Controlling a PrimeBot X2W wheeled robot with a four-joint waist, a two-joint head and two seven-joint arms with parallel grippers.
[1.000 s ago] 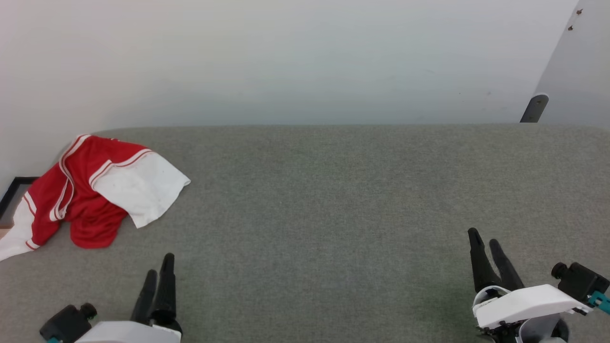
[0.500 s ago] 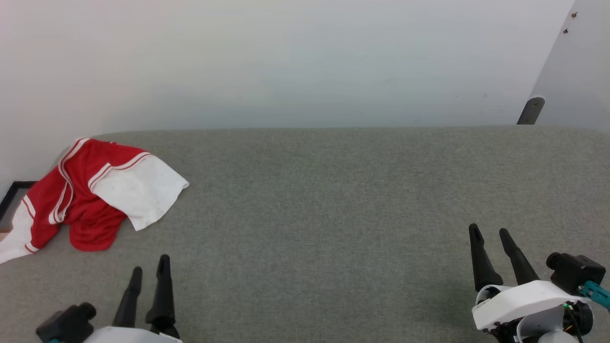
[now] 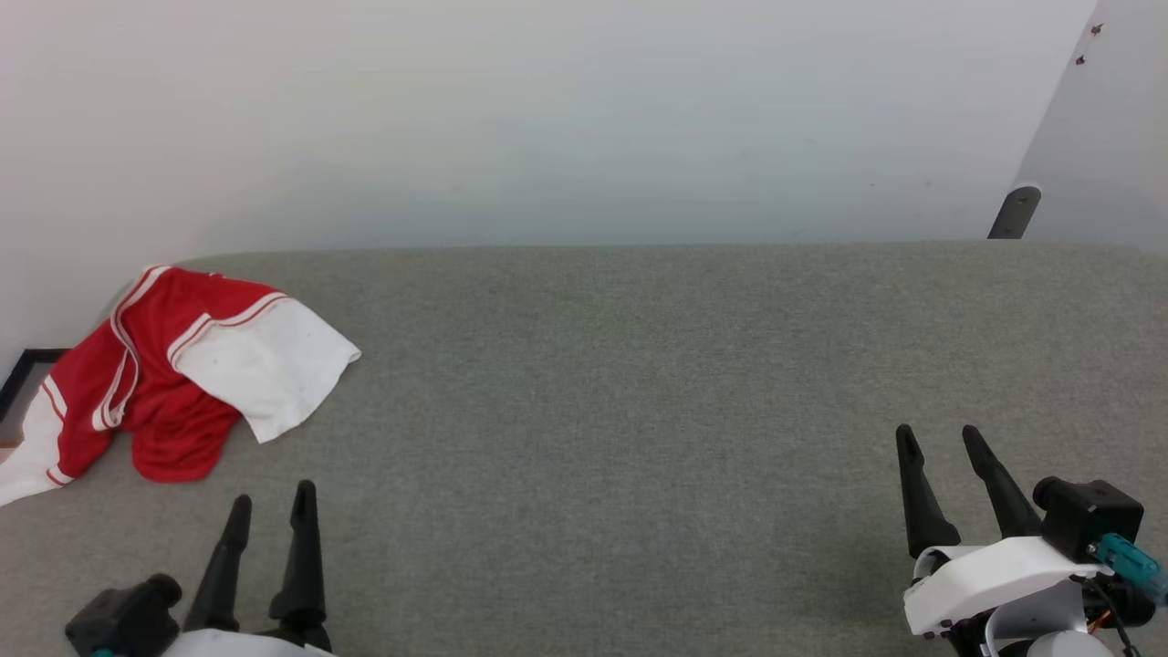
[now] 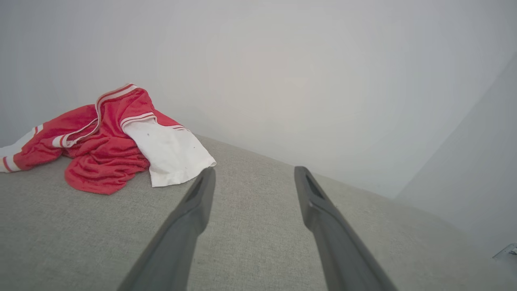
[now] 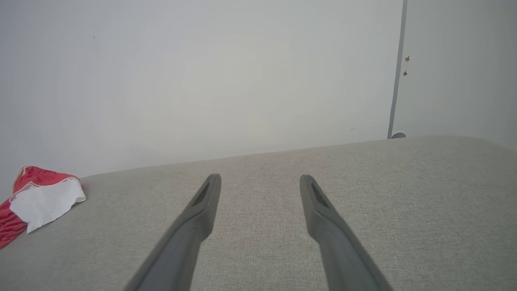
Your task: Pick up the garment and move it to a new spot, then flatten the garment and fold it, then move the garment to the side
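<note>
Grey surface (image 3: 639,411) lies open beside the garment (image 3: 173,383).

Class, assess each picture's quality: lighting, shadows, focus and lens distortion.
Head view: soft, even light; crumpled red-and-white jersey sharp; faint shadow beside right gripper. Left wrist view: grey fabric surface slants; left gripper looms large. Right wrist view: its far edge bows.

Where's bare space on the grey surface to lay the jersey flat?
Free: grey fabric surface from the crumpled red-and-white jersey rightward, between open left gripper and open right gripper. Crowded: far-left corner, under the jersey.

Matt woven cloth surface (image 3: 639,411)
</note>
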